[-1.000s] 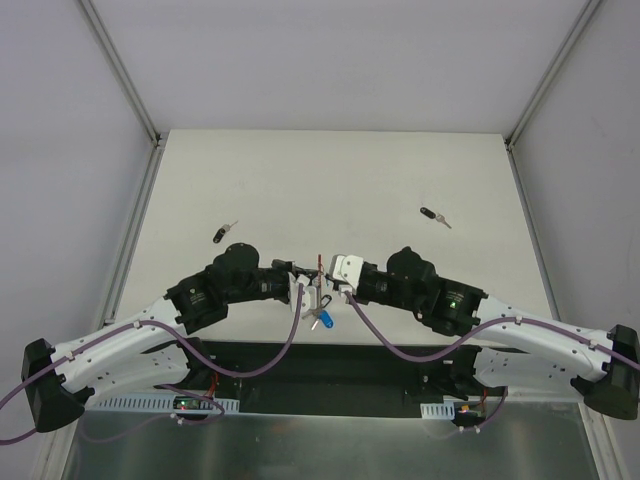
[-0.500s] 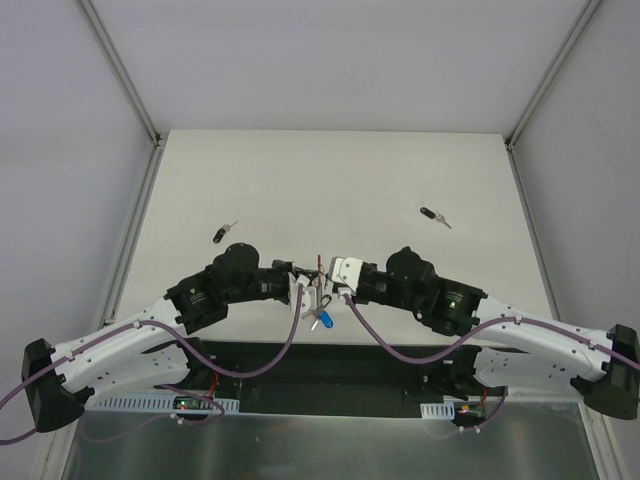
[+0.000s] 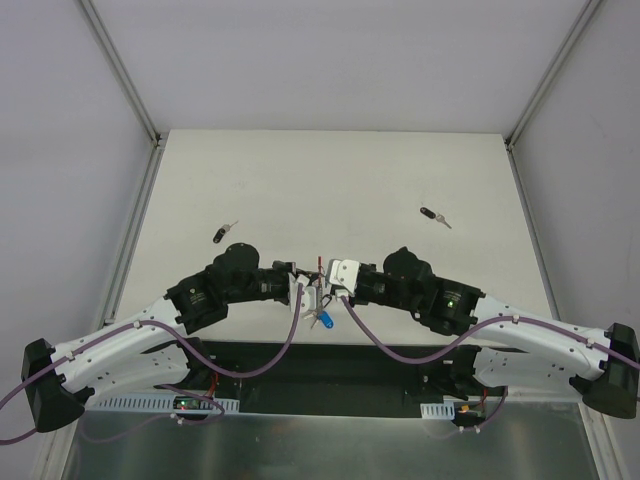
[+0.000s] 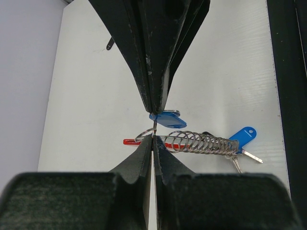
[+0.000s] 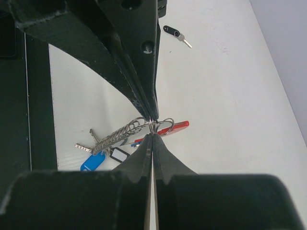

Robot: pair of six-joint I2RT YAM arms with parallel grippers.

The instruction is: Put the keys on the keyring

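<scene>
Silver wire is what both hands pinch. The left gripper (image 4: 153, 127) is closed on the thin split ring of the keyring (image 4: 128, 142), and the right gripper (image 5: 153, 127) is closed on the same ring from the opposite side, so their fingertips nearly meet. The coiled chain (image 4: 204, 143) and a blue-headed key (image 4: 243, 134) trail off beyond the left fingertips. A second blue tag (image 4: 165, 119) sits just behind them, and I cannot tell whether it is threaded. Two black keys (image 3: 222, 234) (image 3: 432, 214) lie well away from both hands. Doing this step well likely means keeping one pinch firm, prising the ring's coil with small moves, and not letting the chain swing.
</scene>
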